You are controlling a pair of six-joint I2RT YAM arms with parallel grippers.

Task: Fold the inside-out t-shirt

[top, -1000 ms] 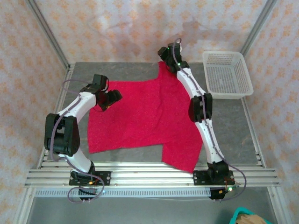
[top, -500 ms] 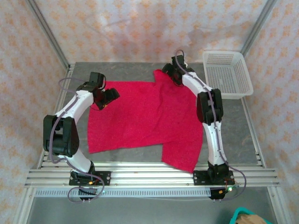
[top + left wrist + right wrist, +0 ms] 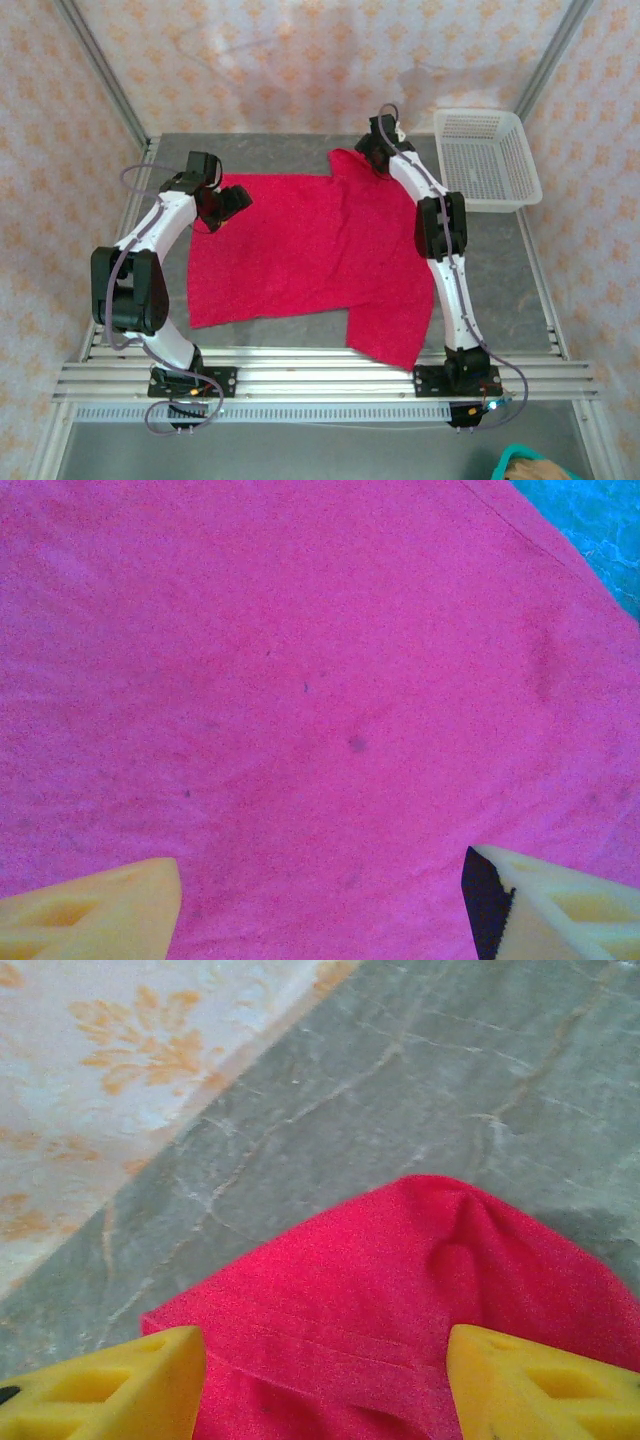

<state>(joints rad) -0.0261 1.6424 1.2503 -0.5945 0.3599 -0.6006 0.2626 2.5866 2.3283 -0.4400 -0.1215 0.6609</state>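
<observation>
- We see the shirt (image 3: 300, 250) lying flat mid-frame on the table (image 3: 495, 260).
- Left gripper (image 3: 232, 200) is over its upper-left corner, jaws wide, holding nothing.
- Right gripper (image 3: 372, 157) is wide over the top sleeve, empty too.

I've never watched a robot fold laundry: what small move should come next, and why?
Probably the right gripper should drop and close on the far sleeve of the bright red-pink soft t-shirt. That sleeve's end lies on the grey marbled table between its open yellow fingers, which grip nothing yet.
</observation>
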